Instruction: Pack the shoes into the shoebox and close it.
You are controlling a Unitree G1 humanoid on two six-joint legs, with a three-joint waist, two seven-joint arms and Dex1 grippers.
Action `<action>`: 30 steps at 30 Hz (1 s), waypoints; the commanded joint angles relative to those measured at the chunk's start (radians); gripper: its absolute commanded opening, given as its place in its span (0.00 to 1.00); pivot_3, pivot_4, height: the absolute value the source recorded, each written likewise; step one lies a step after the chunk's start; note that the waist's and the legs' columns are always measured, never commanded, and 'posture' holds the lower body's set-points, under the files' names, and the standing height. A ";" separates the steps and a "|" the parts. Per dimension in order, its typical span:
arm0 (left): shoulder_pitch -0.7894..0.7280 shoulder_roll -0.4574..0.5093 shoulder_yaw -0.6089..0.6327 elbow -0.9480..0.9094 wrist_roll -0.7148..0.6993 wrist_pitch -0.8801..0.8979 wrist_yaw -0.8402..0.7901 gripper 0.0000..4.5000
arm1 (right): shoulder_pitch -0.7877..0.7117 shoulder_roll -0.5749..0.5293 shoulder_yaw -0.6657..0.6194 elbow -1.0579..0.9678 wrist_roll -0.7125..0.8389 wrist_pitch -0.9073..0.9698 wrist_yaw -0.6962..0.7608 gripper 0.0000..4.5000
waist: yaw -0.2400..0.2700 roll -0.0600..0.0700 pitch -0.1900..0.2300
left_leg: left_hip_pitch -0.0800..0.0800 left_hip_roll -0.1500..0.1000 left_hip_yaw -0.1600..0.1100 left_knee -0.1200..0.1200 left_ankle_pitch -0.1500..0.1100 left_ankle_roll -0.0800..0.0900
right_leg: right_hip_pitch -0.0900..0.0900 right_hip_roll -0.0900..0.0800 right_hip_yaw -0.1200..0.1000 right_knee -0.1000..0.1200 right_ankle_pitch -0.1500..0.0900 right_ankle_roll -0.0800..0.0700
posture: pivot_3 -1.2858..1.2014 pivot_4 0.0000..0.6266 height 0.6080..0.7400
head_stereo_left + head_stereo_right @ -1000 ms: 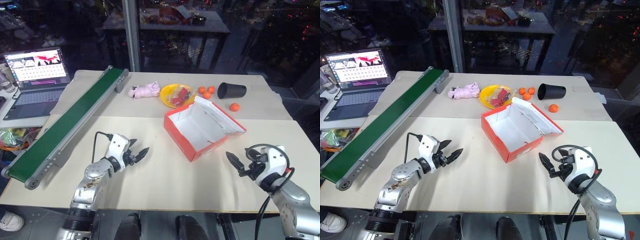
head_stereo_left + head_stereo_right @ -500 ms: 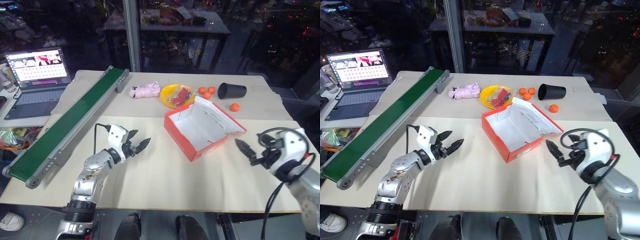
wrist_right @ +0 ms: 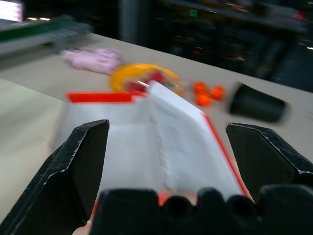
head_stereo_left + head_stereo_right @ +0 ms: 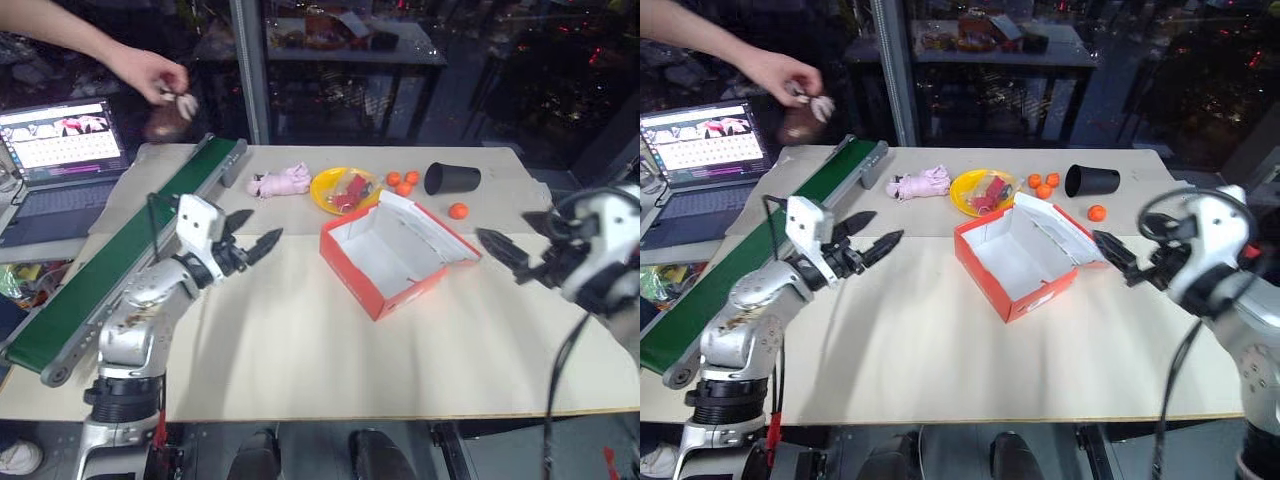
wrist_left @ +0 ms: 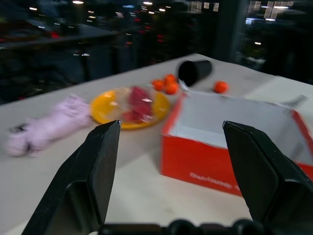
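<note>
The shoebox (image 4: 392, 252) sits open and empty at the centre of the tabletop (image 4: 300, 350), white inside, its lid leaning back toward the right of the frame. One of the shoes (image 4: 165, 115), a dark blurred shape with something white at its top, seems to be held in a person's hand (image 4: 150, 72) at the upper left, above the far end of the green conveyor belt (image 4: 120, 250); the second shoe I cannot make out. The left gripper (image 4: 252, 236) hangs left of the box with its fingers spread wide and holding nothing, and the right gripper (image 4: 502, 255) hangs at the right edge, just beside the lid, fingers likewise apart and empty. The main risk, as I judge it, is the right fingers catching the raised lid and pushing the light cardboard box askew or flipping the lid shut before anything is inside. If the shoe is set on the belt, a hurried reach could knock it off the far side. The pink plush toy (image 4: 280, 181) and the yellow plate (image 4: 330, 185) lie close behind the box, so a wide sweep could drag them along.
</note>
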 commanded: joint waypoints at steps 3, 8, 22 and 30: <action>0.109 0.025 0.101 -0.152 -0.046 0.094 0.082 0.79 | -0.121 0.070 0.204 0.072 -0.057 -0.001 0.008 0.99 | 0.006 -0.001 0.000 | 0.000 0.000 -0.001 -0.003 0.000 0.000 | -0.001 0.001 0.000 0.000 -0.001 0.000 | 0.52 0.24 0.97; 0.158 0.066 0.172 -0.158 -0.054 0.118 0.108 0.79 | -0.168 0.151 0.305 0.101 -0.071 -0.002 0.022 0.99 | 0.016 -0.002 0.001 | -0.003 0.000 -0.002 -0.001 0.000 0.000 | -0.002 0.000 -0.002 0.000 -0.001 -0.001 | 0.52 0.24 0.97; 0.236 0.121 0.277 -0.239 -0.042 0.192 0.226 0.79 | -0.228 0.272 0.424 0.199 -0.139 -0.064 0.103 0.99 | 0.012 -0.003 0.002 | -0.003 0.001 -0.001 0.000 0.000 0.000 | -0.002 0.000 -0.002 0.000 -0.001 -0.008 | 0.52 0.24 0.97; 0.200 0.182 0.362 -0.072 0.030 0.162 0.282 0.79 | -0.208 0.292 0.424 0.193 -0.150 -0.070 0.131 0.99 | 0.011 -0.003 0.002 | -0.003 0.001 -0.001 0.000 0.000 0.000 | -0.003 0.000 -0.003 0.002 -0.001 -0.008 | 0.52 0.24 0.97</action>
